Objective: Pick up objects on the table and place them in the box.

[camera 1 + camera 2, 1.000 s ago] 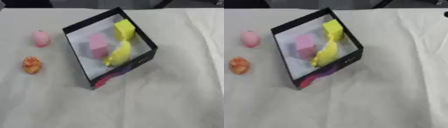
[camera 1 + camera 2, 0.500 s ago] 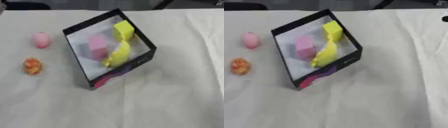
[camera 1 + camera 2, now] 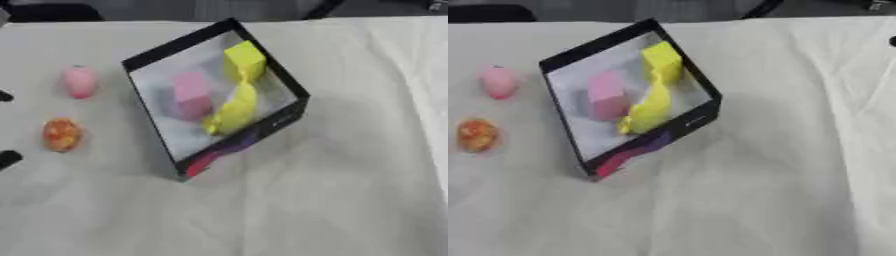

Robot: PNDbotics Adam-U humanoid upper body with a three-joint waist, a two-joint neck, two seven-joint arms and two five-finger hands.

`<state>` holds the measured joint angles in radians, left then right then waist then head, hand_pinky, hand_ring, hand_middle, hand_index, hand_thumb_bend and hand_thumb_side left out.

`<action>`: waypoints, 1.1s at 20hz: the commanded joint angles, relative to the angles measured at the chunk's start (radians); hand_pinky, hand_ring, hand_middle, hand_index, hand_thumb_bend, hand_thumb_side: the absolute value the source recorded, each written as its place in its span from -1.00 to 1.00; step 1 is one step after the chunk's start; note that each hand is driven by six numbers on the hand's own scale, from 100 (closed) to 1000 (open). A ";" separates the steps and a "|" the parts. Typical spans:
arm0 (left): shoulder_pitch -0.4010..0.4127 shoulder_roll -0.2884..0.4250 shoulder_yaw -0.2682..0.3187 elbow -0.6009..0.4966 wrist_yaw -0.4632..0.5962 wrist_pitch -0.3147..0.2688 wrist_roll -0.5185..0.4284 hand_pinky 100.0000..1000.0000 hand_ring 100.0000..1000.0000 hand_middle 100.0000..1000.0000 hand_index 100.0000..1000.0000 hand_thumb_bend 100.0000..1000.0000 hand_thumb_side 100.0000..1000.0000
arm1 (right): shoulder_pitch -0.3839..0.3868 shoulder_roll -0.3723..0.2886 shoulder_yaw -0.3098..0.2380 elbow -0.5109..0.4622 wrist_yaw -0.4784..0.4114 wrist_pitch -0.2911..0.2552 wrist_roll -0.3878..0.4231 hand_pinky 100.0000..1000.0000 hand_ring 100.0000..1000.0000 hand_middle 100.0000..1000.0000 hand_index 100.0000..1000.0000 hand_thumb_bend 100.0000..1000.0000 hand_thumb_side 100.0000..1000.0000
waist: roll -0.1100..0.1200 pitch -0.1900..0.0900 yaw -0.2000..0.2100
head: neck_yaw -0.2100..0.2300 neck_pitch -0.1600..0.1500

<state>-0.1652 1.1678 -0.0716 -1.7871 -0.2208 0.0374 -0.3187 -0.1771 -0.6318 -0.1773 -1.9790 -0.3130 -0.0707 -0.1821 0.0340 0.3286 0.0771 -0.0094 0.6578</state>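
Box (image 3: 149, 57), black walls and white floor, sits skewed near the table (image 3: 289, 210) middle, toward the far edge. Inside: pink block (image 3: 192, 93), yellow block (image 3: 245, 59) at the far corner, yellow curved piece (image 3: 233, 109) beside them. Pink egg-shaped object (image 3: 80, 81) and orange-red round object (image 3: 62, 134) lie outside, toward the left edge, apart from the box. Left hand (image 3: 7, 159): only dark tips at left edge, cannot tell if wide or curled. Right hand (image 3: 892, 42): dark speck at right edge, state unclear.
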 commanded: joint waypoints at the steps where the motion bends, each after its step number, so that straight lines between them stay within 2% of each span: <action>1: -0.027 0.044 -0.010 0.039 -0.052 -0.001 -0.051 0.41 0.42 0.59 0.62 -0.40 -1.00 | -0.011 -0.028 -0.003 -0.021 -0.004 0.000 0.006 0.78 0.33 0.29 0.64 -1.00 0.08 | 0.005 -0.035 0.003 | 0.007 -0.010; 4: -0.050 0.034 -0.018 0.066 -0.091 0.011 -0.100 0.42 0.44 0.56 0.61 -0.42 -1.00 | -0.012 -0.026 -0.003 -0.021 -0.003 0.002 0.008 0.78 0.33 0.28 0.64 -1.00 0.09 | 0.004 -0.035 0.004 | 0.013 -0.009; 9: -0.087 0.024 -0.025 0.084 -0.097 0.044 -0.173 0.42 0.44 0.53 0.60 -0.43 -1.00 | -0.008 -0.023 -0.005 -0.021 -0.002 0.005 0.010 0.78 0.33 0.28 0.64 -1.00 0.09 | 0.004 -0.037 0.003 | 0.019 -0.009; 18: -0.158 0.007 -0.074 0.074 -0.055 0.069 -0.183 0.40 0.42 0.49 0.61 -0.50 -1.00 | -0.008 -0.015 -0.004 -0.021 0.000 0.012 0.012 0.78 0.32 0.28 0.64 -1.00 0.09 | 0.003 -0.036 -0.007 | 0.027 -0.011; 22: -0.196 -0.001 -0.092 0.061 -0.031 0.074 -0.191 0.41 0.43 0.49 0.62 -0.43 -0.97 | -0.008 -0.012 -0.004 -0.021 0.001 0.015 0.012 0.78 0.32 0.28 0.64 -1.00 0.10 | 0.003 -0.035 -0.007 | 0.028 -0.012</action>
<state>-0.3466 1.1424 -0.1699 -1.7142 -0.2616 0.1073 -0.5085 -0.1794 -0.6259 -0.1736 -1.9790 -0.3132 -0.0573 -0.1699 0.0340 0.3286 0.0691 0.0150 0.6575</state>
